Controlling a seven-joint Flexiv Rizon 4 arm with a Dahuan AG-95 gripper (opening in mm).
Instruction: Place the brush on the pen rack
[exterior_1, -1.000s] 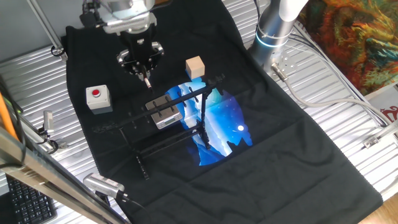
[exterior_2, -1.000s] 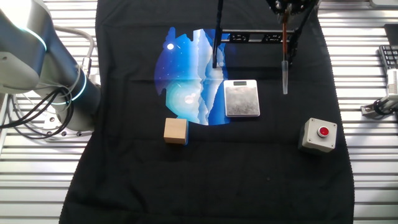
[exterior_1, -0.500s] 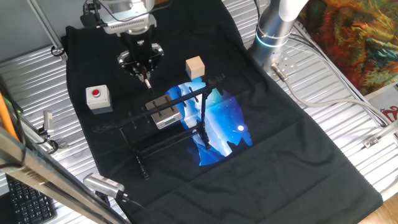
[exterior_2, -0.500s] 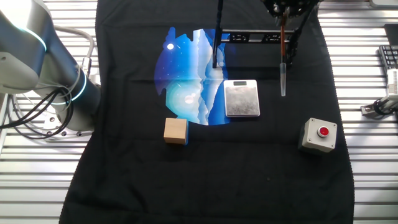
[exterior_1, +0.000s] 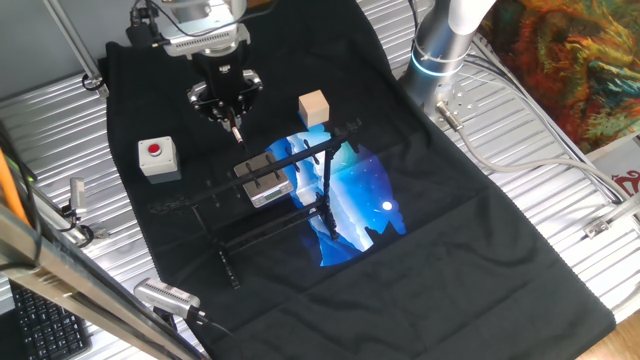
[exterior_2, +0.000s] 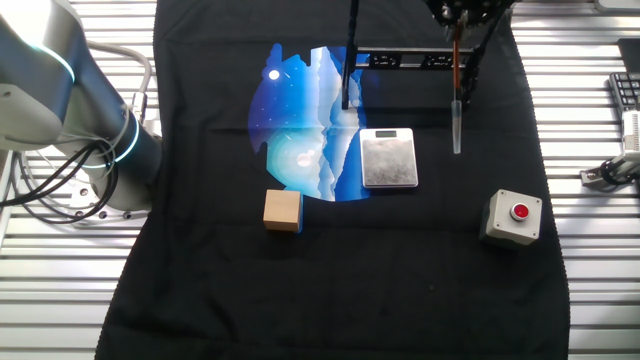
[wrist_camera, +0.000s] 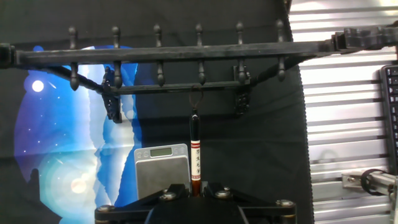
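Holds the brush (exterior_2: 457, 100) clear of the bench (exterior_2: 590, 300), pinched by its upper end between fingers (wrist_camera: 217, 189) closed tight on the shaft. In the other fixed view, runs its long axis from 12 to 6 o'clock, reddish-brown shaft uppermost at the gripper (exterior_2: 459, 18), pale tip lowest. In the hand view, points straight away from the gripper (wrist_camera: 194, 186) toward 12 o'clock, with the far end just short of the lower bar of the pen rack (wrist_camera: 174, 53), a black frame with a row of pegs along its top bar.

From the brush tip in the other fixed view:
- finds the pen rack (exterior_2: 400, 62) at 10 o'clock, near;
- puts a small grey scale (exterior_2: 388, 158) at 9 o'clock, just beside but apart;
- places a grey box with a red button (exterior_2: 515, 217) at 5 o'clock;
- leaves a wooden cube (exterior_2: 283, 211) well off at 8 o'clock.

Rests all of these on a black cloth (exterior_2: 330, 290) with a blue print.
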